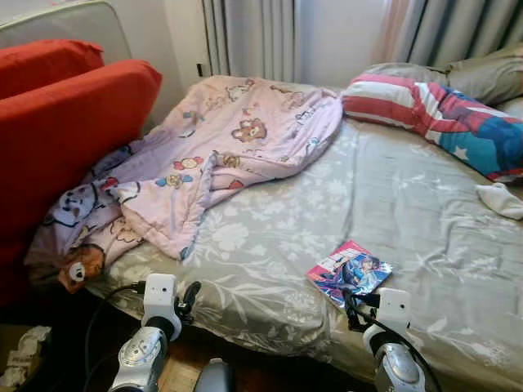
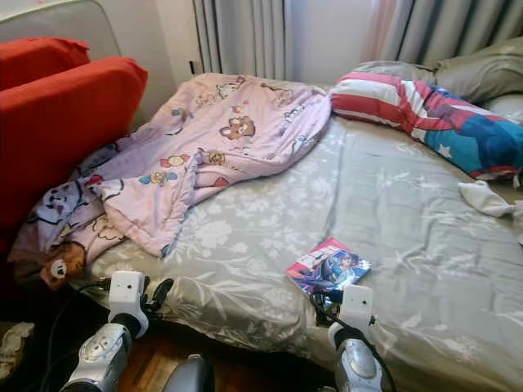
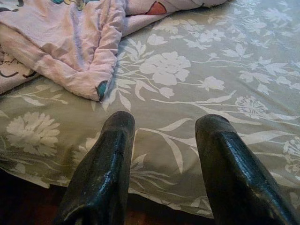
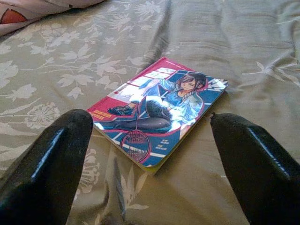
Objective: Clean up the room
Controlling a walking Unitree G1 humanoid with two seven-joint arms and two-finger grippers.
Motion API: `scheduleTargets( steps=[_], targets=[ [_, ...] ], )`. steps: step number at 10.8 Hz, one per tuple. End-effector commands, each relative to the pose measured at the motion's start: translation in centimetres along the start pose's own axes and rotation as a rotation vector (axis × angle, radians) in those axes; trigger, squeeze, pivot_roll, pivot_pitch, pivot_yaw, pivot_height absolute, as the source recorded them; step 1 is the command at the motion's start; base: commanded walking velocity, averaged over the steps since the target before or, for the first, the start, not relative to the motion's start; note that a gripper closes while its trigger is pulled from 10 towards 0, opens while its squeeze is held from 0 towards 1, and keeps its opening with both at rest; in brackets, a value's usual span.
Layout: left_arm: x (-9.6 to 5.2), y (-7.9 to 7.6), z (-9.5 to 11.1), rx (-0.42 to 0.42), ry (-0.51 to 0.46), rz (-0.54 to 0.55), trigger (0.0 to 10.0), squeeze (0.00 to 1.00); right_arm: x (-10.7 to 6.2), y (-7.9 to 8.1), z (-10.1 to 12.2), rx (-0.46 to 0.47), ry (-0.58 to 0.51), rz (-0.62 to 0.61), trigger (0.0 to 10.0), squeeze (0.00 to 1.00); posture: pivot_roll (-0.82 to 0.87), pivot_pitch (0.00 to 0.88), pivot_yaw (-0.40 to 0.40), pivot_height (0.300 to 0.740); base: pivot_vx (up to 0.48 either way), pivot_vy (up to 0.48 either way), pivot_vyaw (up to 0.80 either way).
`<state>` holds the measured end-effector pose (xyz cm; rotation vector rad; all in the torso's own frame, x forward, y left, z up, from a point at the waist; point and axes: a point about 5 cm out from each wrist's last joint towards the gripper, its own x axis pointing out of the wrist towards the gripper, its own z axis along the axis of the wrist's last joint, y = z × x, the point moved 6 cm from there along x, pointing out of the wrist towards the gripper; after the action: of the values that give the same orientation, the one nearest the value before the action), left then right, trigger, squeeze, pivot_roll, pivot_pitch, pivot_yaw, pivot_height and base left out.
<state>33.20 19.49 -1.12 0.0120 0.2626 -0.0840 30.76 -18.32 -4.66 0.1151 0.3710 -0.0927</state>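
Two grippers at bed's (image 1: pixel 392 204) near edge, both fingers spread, empty: right gripper (image 4: pixel 154 164) right over manga book (image 4: pixel 157 110), left gripper (image 3: pixel 164 154) near crumpled pink blanket (image 1: pixel 221 139).

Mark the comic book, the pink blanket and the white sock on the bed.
comic book (image 4: pixel 157 110), right wrist view, middle of cover.
pink blanket (image 1: pixel 237 135), left eye view, bear print near its middle.
white sock (image 1: pixel 500 198), left eye view, middle of sock.

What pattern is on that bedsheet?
The bedsheet is greyish-green with pale white flowers and leaves, clearest in the left wrist view.
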Motion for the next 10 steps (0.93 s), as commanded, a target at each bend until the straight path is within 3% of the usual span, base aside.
scheduleTargets(
  steps=[1,2,3,4,6,9,10],
  targets=[
    [-0.07,0.14,-0.26,-0.016,0.012,0.010,10.0,0.00,0.21,0.35,0.52,0.007,-0.017,0.011,10.0,1.00,0.06,0.038,0.026,0.645,0.000,0.000,0.00],
    [-0.10,0.11,-0.31,-0.015,0.015,0.010,10.0,0.00,0.23,0.41,0.51,0.002,-0.015,0.012,10.0,1.00,0.06,0.044,0.024,0.645,0.000,0.000,0.00],
    [-0.13,0.20,-0.35,-0.014,0.017,0.014,10.0,0.00,0.27,0.60,0.43,-0.011,-0.009,0.017,10.0,0.17,0.07,0.052,0.023,0.645,0.000,0.000,0.00],
    [-0.14,0.28,-0.35,-0.016,0.017,0.017,10.0,0.00,0.27,0.74,0.36,-0.010,-0.004,0.023,10.0,0.00,0.07,0.053,0.023,0.645,0.000,0.000,0.00],
    [-0.17,0.40,-0.33,-0.015,0.016,0.021,10.0,0.00,0.29,0.94,0.36,-0.006,-0.004,0.032,10.0,0.00,0.07,0.058,0.025,0.645,0.000,0.000,0.00],
    [-0.13,0.35,-0.24,-0.015,0.013,0.019,10.0,0.00,0.31,1.21,0.43,-0.042,-0.006,0.048,10.0,0.00,0.07,0.060,0.026,0.645,0.255,0.000,0.00],
    [-0.10,0.25,-0.21,-0.015,0.012,0.016,10.0,0.00,0.28,1.25,0.42,-0.044,-0.008,0.049,10.0,0.00,0.07,0.062,0.025,0.645,0.285,0.000,0.80]
  ],
)
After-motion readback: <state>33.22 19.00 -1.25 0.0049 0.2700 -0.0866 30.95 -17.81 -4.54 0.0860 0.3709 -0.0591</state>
